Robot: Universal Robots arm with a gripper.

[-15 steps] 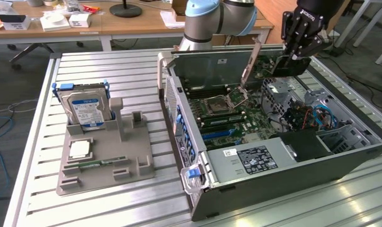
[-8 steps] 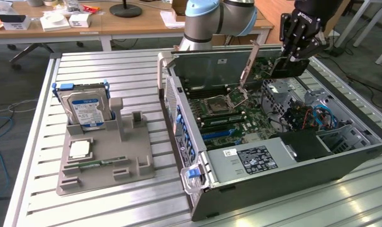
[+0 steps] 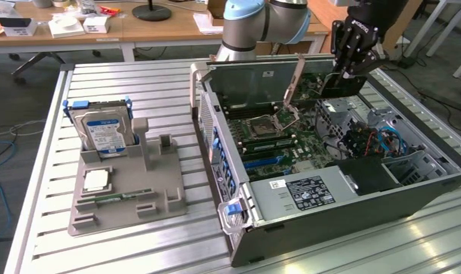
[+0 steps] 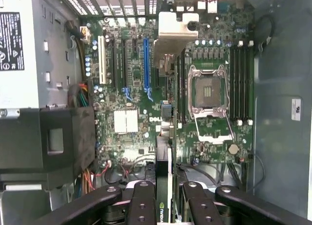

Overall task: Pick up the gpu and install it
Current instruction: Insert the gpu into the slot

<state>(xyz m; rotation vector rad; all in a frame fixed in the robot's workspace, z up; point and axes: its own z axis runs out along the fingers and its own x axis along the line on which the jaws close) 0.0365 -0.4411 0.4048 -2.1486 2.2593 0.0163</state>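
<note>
Here the gripper [image 4: 165, 188] is clamped on the gpu [image 4: 165, 152], long axis roughly level above the computer case [image 3: 352, 220]. Its flat faces are hard to see.

The gpu [image 3: 339, 87] is a thin flat card with a dark face and a long silver bracket [image 3: 294, 83] at one end; it stands on edge, its length roughly level, clamped by its upper edge in the gripper [image 3: 351, 71]; it hangs over the open side of the computer case [image 3: 383, 208], at the case's far end, bracket toward the exterior view's left (seen from the wrist it is a narrow edge-on strip).
</note>
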